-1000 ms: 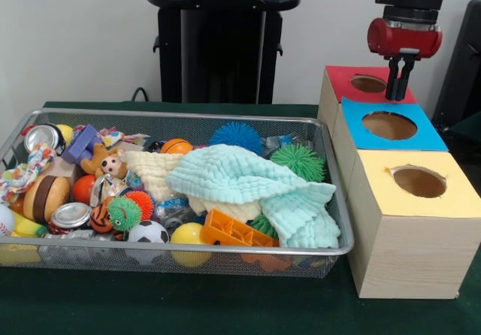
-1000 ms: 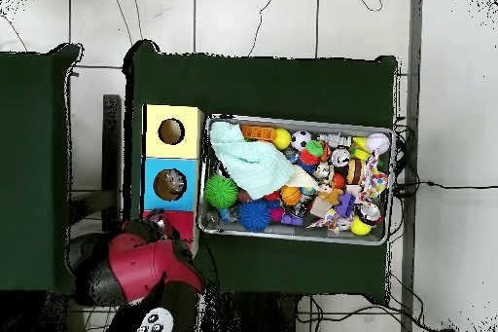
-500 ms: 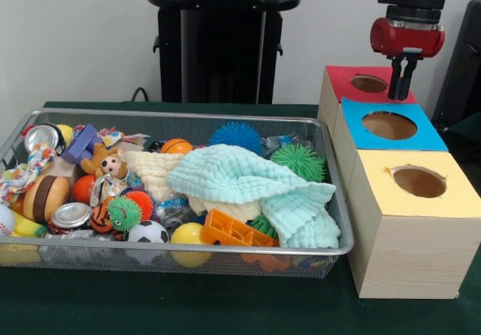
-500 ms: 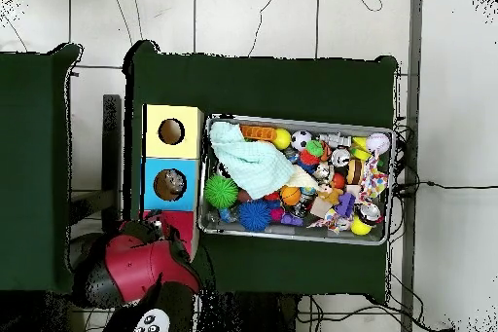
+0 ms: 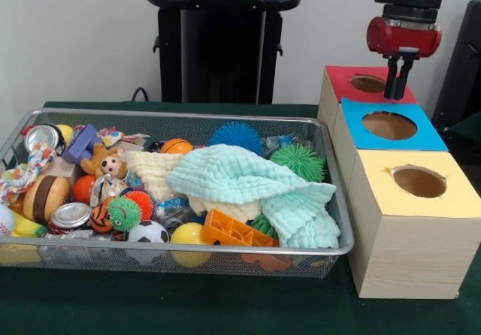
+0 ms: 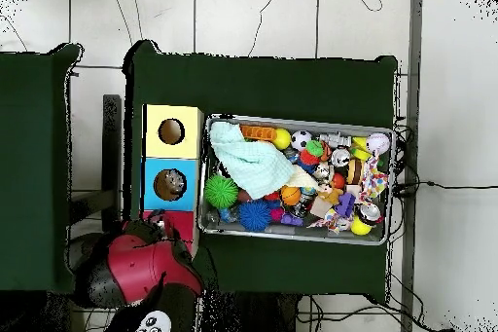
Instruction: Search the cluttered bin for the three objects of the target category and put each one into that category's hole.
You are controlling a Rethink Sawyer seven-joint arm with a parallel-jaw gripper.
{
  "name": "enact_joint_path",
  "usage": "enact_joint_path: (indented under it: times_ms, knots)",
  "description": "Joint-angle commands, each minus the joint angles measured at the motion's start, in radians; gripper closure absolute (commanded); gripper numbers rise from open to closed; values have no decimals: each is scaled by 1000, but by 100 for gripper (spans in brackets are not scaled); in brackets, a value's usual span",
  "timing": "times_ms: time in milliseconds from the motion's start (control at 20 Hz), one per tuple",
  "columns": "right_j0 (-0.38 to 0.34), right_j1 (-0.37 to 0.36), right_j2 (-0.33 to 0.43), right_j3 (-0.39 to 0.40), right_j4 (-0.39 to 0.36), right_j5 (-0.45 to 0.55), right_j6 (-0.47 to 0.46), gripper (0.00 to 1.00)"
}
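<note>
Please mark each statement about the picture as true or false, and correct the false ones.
1. The gripper hangs above the red box. True.
2. The gripper holds a ball. False: nothing shows between its fingers.
3. The mint cloth lies in the wire bin. True.
4. The yellow box stands farthest from the camera in the front view. False: it is nearest; the red one is farthest.
5. The blue box has a round hole. True.

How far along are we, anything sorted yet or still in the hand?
Something already lies in the blue box's hole in the overhead view; what it is, I cannot tell. The hand hangs over the red box, fingers close together, nothing visible between them. The wire bin remains full of balls, cloths and toys, so searching is left.
</note>
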Motion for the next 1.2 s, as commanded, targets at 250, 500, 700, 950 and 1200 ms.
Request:
enact_joint_path:
  times_ms: [250,500,700,950,1200]
  knots:
    - [-2,42,-78,-19,11,24,172,100]
    - [-24,48,-76,-61,16,48,151,100]
    - [-75,39,-44,-23,16,-4,158,100]
    - [-114,33,-21,35,31,-74,205,100]
    - [-195,44,31,106,31,-192,254,100]
